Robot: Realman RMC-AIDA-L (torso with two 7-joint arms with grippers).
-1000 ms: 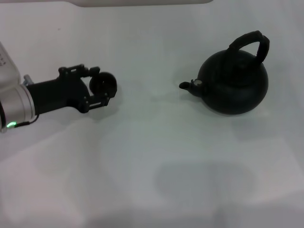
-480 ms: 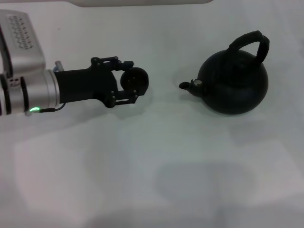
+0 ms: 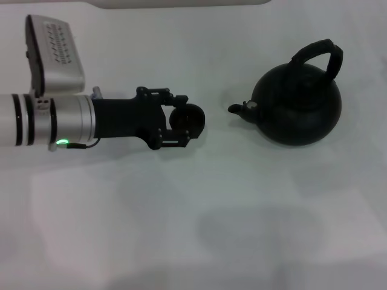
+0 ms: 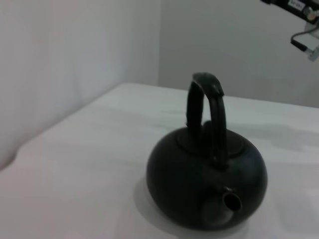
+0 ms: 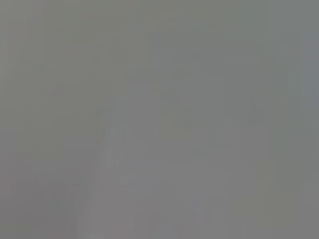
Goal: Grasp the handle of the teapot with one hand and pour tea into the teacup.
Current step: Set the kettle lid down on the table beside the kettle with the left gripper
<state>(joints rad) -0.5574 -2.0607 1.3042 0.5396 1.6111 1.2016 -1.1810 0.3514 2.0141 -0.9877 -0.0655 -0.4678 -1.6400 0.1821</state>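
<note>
Left gripper (image 3: 184, 119): black, angular fingers closed on the teacup, held out over the table.
Teacup (image 3: 186, 118): small, round, matte black, between the fingers, near the spout.
Table (image 3: 193, 199): smooth, white.
Teapot (image 3: 297, 106): round, matte black; short spout (image 3: 237, 109) points at the teacup.
Handle (image 3: 317, 54): thick arched loop, upright.

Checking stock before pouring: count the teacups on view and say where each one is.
1. The teacup is held between the fingers of the left gripper, left of the teapot and short of its spout. No other cup shows in any view.
</note>
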